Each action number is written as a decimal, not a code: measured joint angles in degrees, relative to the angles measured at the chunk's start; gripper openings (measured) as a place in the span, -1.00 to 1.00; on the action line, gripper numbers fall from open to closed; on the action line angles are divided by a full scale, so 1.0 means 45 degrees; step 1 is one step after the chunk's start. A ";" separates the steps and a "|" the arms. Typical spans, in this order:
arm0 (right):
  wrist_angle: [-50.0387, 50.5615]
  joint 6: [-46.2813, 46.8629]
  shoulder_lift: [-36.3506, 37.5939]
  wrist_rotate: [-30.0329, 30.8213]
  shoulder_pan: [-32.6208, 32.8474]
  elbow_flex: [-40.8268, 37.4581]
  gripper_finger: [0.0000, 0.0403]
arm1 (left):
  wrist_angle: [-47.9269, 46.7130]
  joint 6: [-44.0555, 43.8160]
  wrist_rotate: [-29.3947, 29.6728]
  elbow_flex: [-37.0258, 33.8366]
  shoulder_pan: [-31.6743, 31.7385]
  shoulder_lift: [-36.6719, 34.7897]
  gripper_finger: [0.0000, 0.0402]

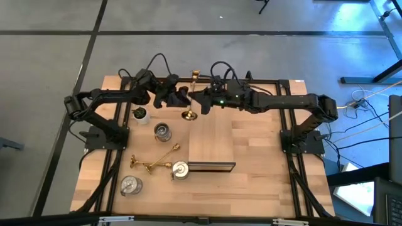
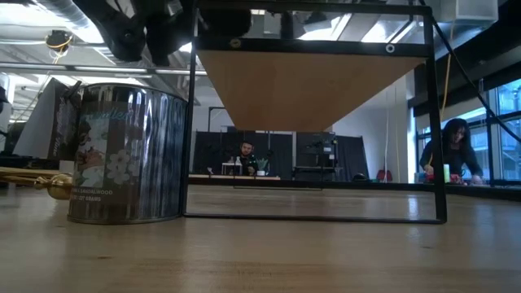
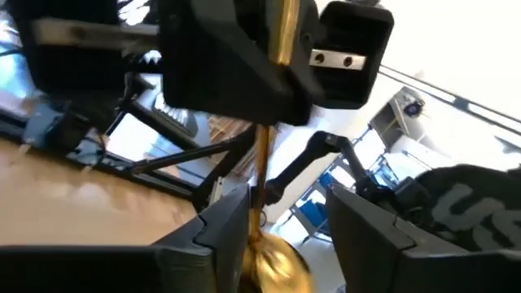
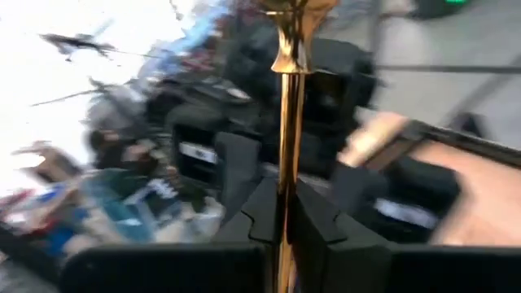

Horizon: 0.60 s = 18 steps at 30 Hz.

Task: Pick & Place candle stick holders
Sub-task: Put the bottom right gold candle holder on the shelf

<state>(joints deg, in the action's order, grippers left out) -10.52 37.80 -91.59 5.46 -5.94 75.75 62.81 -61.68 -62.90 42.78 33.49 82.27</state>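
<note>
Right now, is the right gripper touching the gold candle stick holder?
Touching. The right wrist view shows the right gripper shut on the gold candle stick holder, stem pinched between both fingers.

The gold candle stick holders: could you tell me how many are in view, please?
3. One gold holder is held between both arms at the table's far side; two gold holders lie crossed left of the wooden board. None seems hidden.
</note>
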 joint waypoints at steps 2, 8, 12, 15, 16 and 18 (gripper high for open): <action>0.0893 -0.0221 0.0317 0.1035 0.0009 0.0005 -0.92 | 0.0106 -0.0087 -0.0299 0.0000 0.0197 0.0003 -0.18; 0.3506 -0.1091 0.1390 0.4114 0.0280 0.0000 -0.92 | 0.0095 -0.0267 -0.0458 0.0000 0.0586 -0.0007 -0.18; 0.4500 -0.2310 0.1845 0.5576 0.0766 0.0000 -0.92 | 0.0082 -0.0399 -0.0700 0.0000 0.0690 -0.0007 -0.18; 0.4660 -0.3631 0.1869 0.5780 0.1148 0.0004 -0.92 | 0.0077 -0.0413 -0.0677 0.0000 0.0695 -0.0007 -0.18; 0.4695 -0.3976 0.1869 0.5787 0.1261 0.0000 -0.92 | 0.0060 -0.0414 -0.0673 0.0000 0.0695 -0.0007 -0.18; 0.4689 -0.4322 0.1883 0.5783 0.1391 0.0000 -0.92 | -0.0125 -0.0362 -0.0668 0.0000 0.0690 -0.0007 -0.18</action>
<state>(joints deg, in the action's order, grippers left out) 10.58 18.36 -83.11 31.48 0.32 75.75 62.25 -63.31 -65.91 42.78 36.60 82.24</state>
